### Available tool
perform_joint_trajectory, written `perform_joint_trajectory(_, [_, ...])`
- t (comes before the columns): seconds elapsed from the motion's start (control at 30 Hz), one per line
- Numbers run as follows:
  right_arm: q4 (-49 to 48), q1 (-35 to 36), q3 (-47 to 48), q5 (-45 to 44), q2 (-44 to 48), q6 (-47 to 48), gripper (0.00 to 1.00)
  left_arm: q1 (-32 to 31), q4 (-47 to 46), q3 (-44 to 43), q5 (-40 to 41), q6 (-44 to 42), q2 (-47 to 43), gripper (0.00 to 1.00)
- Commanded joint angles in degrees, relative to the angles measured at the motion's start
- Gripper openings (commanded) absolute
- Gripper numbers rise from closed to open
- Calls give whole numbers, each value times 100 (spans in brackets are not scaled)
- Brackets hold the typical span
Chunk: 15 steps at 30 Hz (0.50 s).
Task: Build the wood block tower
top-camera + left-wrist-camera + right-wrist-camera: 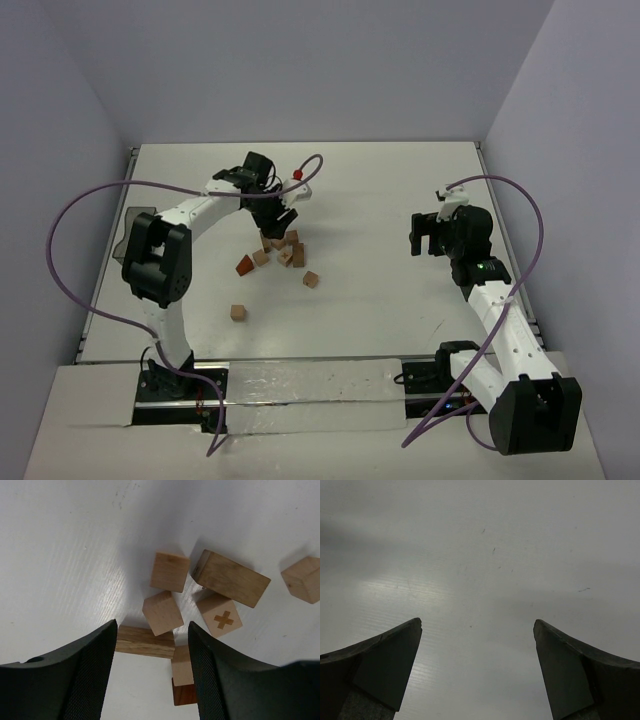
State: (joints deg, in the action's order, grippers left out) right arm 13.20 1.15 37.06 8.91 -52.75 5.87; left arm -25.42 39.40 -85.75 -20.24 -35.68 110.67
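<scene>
Several light-tan wooden blocks (285,248) lie loose in a cluster on the white table, not stacked. My left gripper (272,222) hovers over the cluster's far side, open and empty. In the left wrist view its jaws (152,630) straddle a flat plank (145,641). A tan block (181,665) lies below the right finger and overlaps a reddish-brown block (184,694). Beyond lie a cube (162,612), another cube (170,571), a long block (231,578) and a cross-marked cube (220,614). My right gripper (430,235) is open and empty over bare table (477,625).
A reddish block (244,265) and two tan cubes (311,279), (237,312) lie apart, nearer the arms. A dark bin (135,222) stands at the left edge behind the left arm. A red-tipped object (299,175) sits by the left wrist cable.
</scene>
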Motion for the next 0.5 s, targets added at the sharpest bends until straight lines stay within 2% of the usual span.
perform_joint_trajectory(0.0, [-59, 35, 183, -3, -2, 55, 100, -20, 102, -345, -37, -136, 160, 64])
perform_joint_trajectory(0.47, [-54, 35, 179, -44, -16, 55, 100, -21, 513, -668, -121, -340, 643, 49])
